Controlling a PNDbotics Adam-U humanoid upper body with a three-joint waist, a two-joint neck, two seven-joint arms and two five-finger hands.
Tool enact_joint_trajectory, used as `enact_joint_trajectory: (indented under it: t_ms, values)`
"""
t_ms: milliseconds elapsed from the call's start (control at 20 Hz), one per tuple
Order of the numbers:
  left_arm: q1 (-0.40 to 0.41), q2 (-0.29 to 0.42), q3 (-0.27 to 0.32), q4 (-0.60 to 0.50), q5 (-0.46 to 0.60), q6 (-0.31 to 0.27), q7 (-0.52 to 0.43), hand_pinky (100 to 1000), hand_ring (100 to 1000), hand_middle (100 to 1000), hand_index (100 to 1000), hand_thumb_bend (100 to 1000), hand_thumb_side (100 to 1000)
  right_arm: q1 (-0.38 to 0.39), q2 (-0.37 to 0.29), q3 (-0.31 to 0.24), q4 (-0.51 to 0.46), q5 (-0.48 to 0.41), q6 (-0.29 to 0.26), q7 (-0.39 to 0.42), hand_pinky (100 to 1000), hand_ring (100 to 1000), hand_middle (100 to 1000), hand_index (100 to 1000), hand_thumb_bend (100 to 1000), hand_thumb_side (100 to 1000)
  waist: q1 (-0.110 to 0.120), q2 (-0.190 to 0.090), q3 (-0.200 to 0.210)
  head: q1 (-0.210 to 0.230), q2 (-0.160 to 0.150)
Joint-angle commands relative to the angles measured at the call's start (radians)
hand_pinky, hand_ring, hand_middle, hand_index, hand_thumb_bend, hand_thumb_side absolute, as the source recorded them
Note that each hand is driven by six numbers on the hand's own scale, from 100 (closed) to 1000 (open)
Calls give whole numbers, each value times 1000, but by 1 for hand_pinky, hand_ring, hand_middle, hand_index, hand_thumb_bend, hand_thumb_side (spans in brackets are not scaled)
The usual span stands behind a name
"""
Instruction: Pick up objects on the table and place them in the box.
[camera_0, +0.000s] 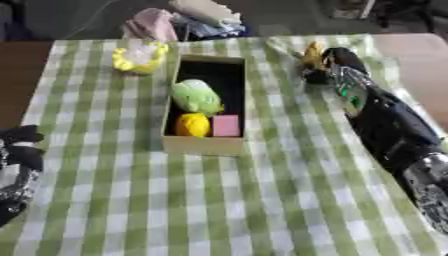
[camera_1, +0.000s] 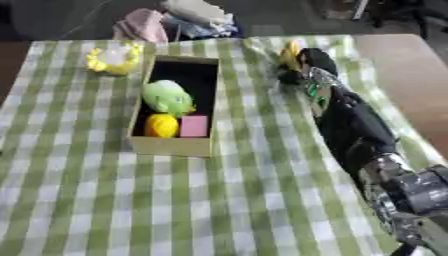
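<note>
Left eye view gives you the cardboard box (camera_0: 203, 144) as your landmark, standing open on the green-and-white checked tablecloth (camera_0: 219, 210). Inside it, you already have three things: a light green soft toy (camera_0: 196, 96) near the middle, and toward the box's near end a yellow ball-shaped object (camera_0: 192, 124) with a pink block (camera_0: 226, 125) just beside it on the right.

Right of the box's far end, your right hand (camera_0: 325, 64) is stretched out across the cloth, the black forearm running back toward the lower right. It sits against a yellow-orange object (camera_0: 312, 54) there; much of that object shows just left of the hand, though blurred, and you cannot tell whether the fingers are apart or closed round it.

Left of the box's far end, apart from it, a yellow ring-shaped object (camera_0: 140, 58) with something pale in its middle lies on the cloth.

Your left hand (camera_0: 19, 150) shows at the left edge, well to the left of the box's near end, dark fingers pointing right and relaxed, holding nothing.

Beyond the box, past the table's far edge, you see a heap of pink and pale fabric (camera_0: 179, 22).
</note>
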Motion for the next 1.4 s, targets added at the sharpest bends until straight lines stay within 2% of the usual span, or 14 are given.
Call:
enact_joint_trajectory:
  t_ms: [50,450,650,750,900,1050,1400]
  values:
    - [-10,14,5,-20,3,-5,-1,777,728,755,887,100,646,-23,-20,-11,-28,-42,18,-46,723,783,787,957,100,805,9,-6,1,-4,-7]
    - [-11,13,5,-20,2,-5,-5,777,729,756,887,100,650,-33,-29,-13,-37,-135,53,-122,725,796,816,962,100,825,5,-1,5,-6,7]
    - [-11,14,5,-20,1,-6,-6,777,730,756,887,100,651,-34,-35,-11,-35,-145,72,-153,732,806,832,966,100,792,3,1,8,-5,14]
    - [-12,14,5,-20,1,-7,-6,778,730,756,887,100,652,-34,-37,-6,-32,-132,81,-165,748,820,848,969,100,748,3,2,10,-6,13]
    - [-13,15,4,-20,2,-8,-7,778,730,755,887,100,653,-32,-36,3,-25,-89,90,-171,782,846,882,978,100,628,2,4,13,-6,11]
    - [-13,15,3,-20,1,-8,-8,778,731,755,887,100,653,-29,-35,8,-19,-27,100,-168,807,865,904,982,100,577,1,6,16,-6,8]
    - [-14,14,2,-20,2,-10,-10,779,732,756,888,100,655,-23,-26,-2,-13,26,101,-120,816,864,895,980,100,643,1,10,21,-10,3]
